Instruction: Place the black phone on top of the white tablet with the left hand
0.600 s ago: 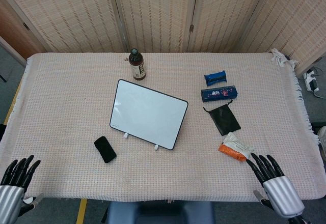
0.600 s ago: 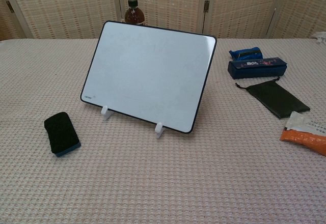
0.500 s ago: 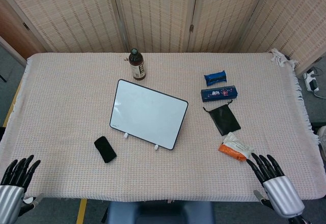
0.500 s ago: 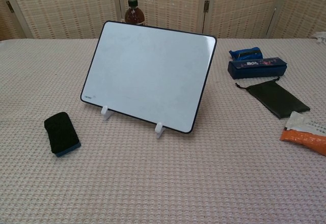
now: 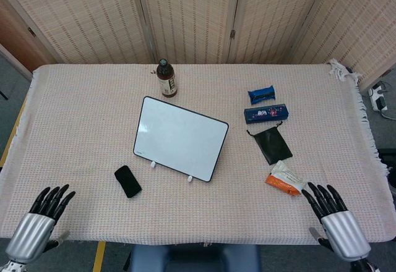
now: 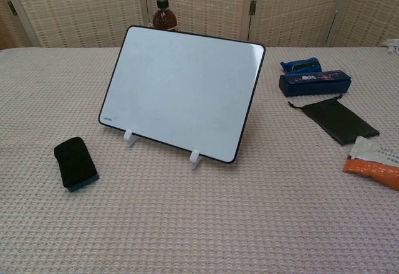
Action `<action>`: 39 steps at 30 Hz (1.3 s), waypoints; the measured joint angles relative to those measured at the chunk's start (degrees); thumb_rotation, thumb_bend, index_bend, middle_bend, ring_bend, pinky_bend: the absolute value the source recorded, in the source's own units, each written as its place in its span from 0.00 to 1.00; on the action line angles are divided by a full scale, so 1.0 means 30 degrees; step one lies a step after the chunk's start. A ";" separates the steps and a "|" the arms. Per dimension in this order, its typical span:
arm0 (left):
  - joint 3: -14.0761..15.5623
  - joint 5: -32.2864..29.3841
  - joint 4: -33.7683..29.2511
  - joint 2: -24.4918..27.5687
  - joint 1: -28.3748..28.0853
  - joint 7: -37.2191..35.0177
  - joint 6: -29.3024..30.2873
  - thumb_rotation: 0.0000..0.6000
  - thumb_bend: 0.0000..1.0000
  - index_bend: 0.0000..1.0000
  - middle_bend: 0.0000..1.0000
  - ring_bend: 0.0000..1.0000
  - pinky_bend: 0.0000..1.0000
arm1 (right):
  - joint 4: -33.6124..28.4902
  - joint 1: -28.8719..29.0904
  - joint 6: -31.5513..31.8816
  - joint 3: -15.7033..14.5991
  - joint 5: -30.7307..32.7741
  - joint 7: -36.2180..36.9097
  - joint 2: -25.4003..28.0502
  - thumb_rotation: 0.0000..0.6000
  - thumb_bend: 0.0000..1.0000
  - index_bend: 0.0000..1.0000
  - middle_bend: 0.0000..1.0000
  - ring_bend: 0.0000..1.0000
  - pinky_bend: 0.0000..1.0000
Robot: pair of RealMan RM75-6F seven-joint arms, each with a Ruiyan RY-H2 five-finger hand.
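Note:
The black phone lies flat on the cloth, just left of and nearer than the white tablet. The tablet leans back on two small white feet, its black-rimmed face toward me. My left hand hovers at the table's near left edge, fingers spread, holding nothing, well to the left of the phone and nearer to me. Over the near right edge is my right hand, also spread and holding nothing. Neither hand shows in the chest view.
A brown bottle stands behind the tablet. To the right lie a blue packet, a dark blue box, a black pouch and an orange-and-white packet. Wicker screens close the back.
My left hand has moved to the right along the near edge, closer to the phone. The right hand has shifted slightly. The objects have not moved.

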 measured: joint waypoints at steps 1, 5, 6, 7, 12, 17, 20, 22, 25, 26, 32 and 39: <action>-0.0104 -0.0083 -0.0186 0.0095 -0.0284 0.0220 -0.0377 1.00 0.22 0.03 0.06 0.02 0.14 | -0.0025 0.0035 -0.0070 0.0092 0.0175 -0.0067 -0.0020 1.00 0.30 0.00 0.00 0.00 0.00; -0.0704 -0.0207 -0.0669 0.0212 -0.1474 0.1103 -0.1412 1.00 0.23 0.09 0.31 0.24 0.42 | -0.0171 0.0233 -0.0527 0.0433 0.0916 -0.0311 -0.0131 1.00 0.29 0.00 0.00 0.00 0.00; -0.0895 -0.0144 -0.0634 0.0083 -0.1808 0.1280 -0.1600 1.00 0.23 0.11 0.40 0.32 0.50 | -0.0215 0.0289 -0.0641 0.0495 0.1067 -0.0343 -0.0152 1.00 0.29 0.00 0.00 0.00 0.00; -0.1018 -0.0087 -0.0545 -0.0041 -0.2078 0.1327 -0.1781 1.00 0.23 0.14 0.56 0.46 0.62 | -0.0233 0.0320 -0.0702 0.0541 0.1179 -0.0366 -0.0169 1.00 0.29 0.00 0.00 0.00 0.00; -0.1423 -0.0144 -0.0090 -0.0344 -0.3707 0.1243 -0.4021 1.00 0.23 0.21 0.96 0.80 0.88 | -0.0312 0.0557 -0.1247 0.0914 0.2144 -0.0621 -0.0314 1.00 0.29 0.00 0.00 0.00 0.00; -0.1732 -0.0591 -0.0132 -0.0459 -0.5732 0.1471 -0.7299 1.00 0.23 0.24 1.00 0.92 0.99 | -0.0456 0.0832 -0.1815 0.1438 0.3463 -0.0987 -0.0483 1.00 0.29 0.00 0.00 0.00 0.00; -0.2022 -0.1148 -0.0200 -0.0642 -0.7040 0.1893 -0.9120 1.00 0.26 0.23 1.00 0.94 1.00 | -0.0535 0.0969 -0.2080 0.1675 0.4070 -0.1327 -0.0618 1.00 0.29 0.00 0.00 0.00 0.00; -0.2248 -0.1606 -0.0156 -0.0865 -0.7797 0.2456 -1.0064 1.00 0.28 0.23 1.00 0.94 1.00 | -0.0562 0.1042 -0.2216 0.1760 0.4342 -0.1477 -0.0688 1.00 0.29 0.00 0.00 0.00 0.00; -0.2486 -0.2024 0.0249 -0.1318 -0.8689 0.3396 -1.1006 1.00 0.28 0.21 1.00 0.95 1.00 | -0.0596 0.1132 -0.2364 0.1880 0.4750 -0.1545 -0.0715 1.00 0.30 0.00 0.00 0.00 0.00; -0.2536 -0.2099 0.0443 -0.1465 -0.8903 0.3644 -1.1204 1.00 0.28 0.21 1.00 0.95 1.00 | -0.0607 0.1157 -0.2397 0.1923 0.4873 -0.1561 -0.0717 1.00 0.29 0.00 0.00 0.00 0.00; -0.2603 -0.2359 0.1332 -0.2180 -1.0006 0.4503 -1.2048 1.00 0.28 0.21 1.00 0.95 1.00 | -0.0694 0.1297 -0.2575 0.2139 0.5593 -0.1641 -0.0701 1.00 0.29 0.00 0.00 0.00 0.00; -0.2411 -0.2912 0.1795 -0.2665 -1.0699 0.5505 -1.2660 1.00 0.28 0.20 1.00 0.95 1.00 | -0.0825 0.1325 -0.2523 0.2132 0.5874 -0.1525 -0.0563 1.00 0.29 0.00 0.00 0.00 0.00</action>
